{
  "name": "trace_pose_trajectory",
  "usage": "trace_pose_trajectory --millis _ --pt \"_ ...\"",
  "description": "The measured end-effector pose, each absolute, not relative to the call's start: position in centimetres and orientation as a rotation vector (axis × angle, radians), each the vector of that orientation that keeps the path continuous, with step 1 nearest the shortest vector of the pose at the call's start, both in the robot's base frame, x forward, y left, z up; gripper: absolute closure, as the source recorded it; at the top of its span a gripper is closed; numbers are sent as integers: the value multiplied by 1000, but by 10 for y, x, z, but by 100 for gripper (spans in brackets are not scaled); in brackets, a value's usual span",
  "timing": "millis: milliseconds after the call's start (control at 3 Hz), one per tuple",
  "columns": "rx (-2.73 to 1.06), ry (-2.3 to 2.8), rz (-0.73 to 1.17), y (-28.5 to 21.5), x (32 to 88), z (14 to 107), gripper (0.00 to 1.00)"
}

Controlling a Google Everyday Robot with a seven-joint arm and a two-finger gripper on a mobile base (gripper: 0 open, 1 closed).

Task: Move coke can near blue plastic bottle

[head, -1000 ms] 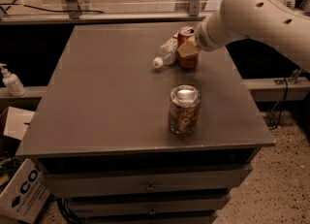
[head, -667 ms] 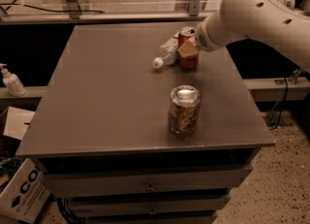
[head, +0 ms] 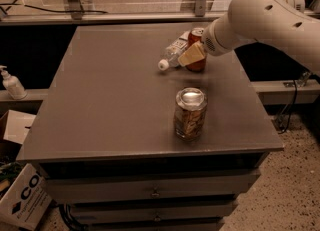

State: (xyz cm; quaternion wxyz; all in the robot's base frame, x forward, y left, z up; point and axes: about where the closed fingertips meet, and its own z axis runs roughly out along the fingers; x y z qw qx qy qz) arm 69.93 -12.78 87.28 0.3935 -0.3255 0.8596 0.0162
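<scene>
The red coke can point(head: 197, 65) stands upright at the far right of the grey table point(head: 110, 100). The blue plastic bottle point(head: 174, 52) lies on its side right beside the can, on its left, white cap pointing to the front left. My gripper point(head: 192, 54) reaches in from the right on the white arm and sits at the can, with a tan finger across the can's front. The can's middle is hidden behind it.
A glass jar point(head: 190, 113) with a silver lid and tan contents stands near the front right of the table. Drawers sit under the tabletop. A white pump bottle point(head: 11, 82) and a cardboard box point(head: 22, 197) are off the left side, low down.
</scene>
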Motion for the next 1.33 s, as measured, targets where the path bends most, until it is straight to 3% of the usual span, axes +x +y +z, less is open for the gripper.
trace_pose_trajectory --millis 1333 --pt "-593 2252 -6 -177 649 856 0"
